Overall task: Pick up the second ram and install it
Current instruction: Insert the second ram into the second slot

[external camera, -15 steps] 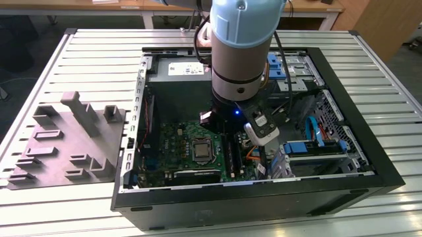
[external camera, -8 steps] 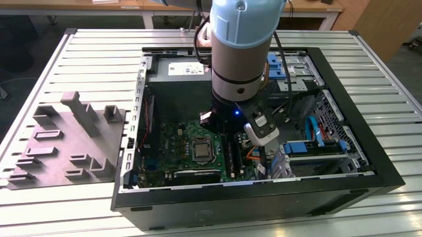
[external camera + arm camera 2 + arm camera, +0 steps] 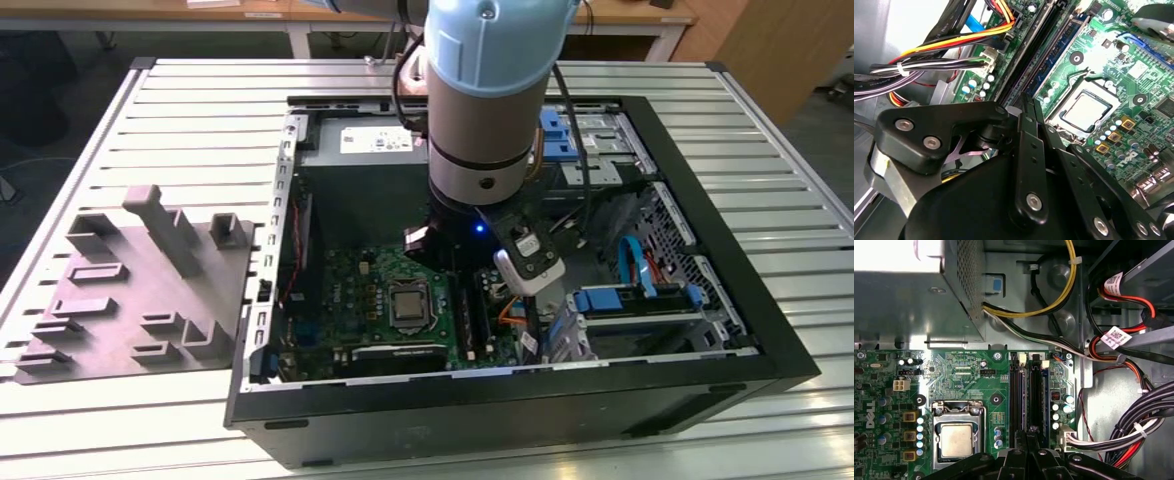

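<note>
Open computer case (image 3: 534, 405) lying on its side on a slatted metal bench (image 3: 747, 100), with the arm (image 3: 487, 110) reaching down into it from above. A grey moulded tray (image 3: 120, 300) with raised blocks sits on the bench at the exterior view's left, just beside the case. Inside, the green motherboard (image 3: 354, 300) carries the processor socket (image 3: 956, 437), and next to the socket run the long black slot rails (image 3: 1016, 395). In both wrist views the end effector (image 3: 1027, 100) (image 3: 1027, 432) hangs directly over these rails. Its black fingers are drawn narrow, almost together; whether anything thin is pinched between them cannot be told. The second ram (image 3: 1063, 44) appears in the second wrist view as a dark blue-green strip lying lengthwise along the rails, on the side toward the socket. Its near end is just beside the fingertips; whether it is fully seated, or touched by the fingers, cannot be told. A bundle of black, red, yellow and orange cables (image 3: 934, 62) passes on the far side of the rails from the socket. A perforated grey metal box (image 3: 914, 295) stands beyond the board's edge in the first wrist view
</note>
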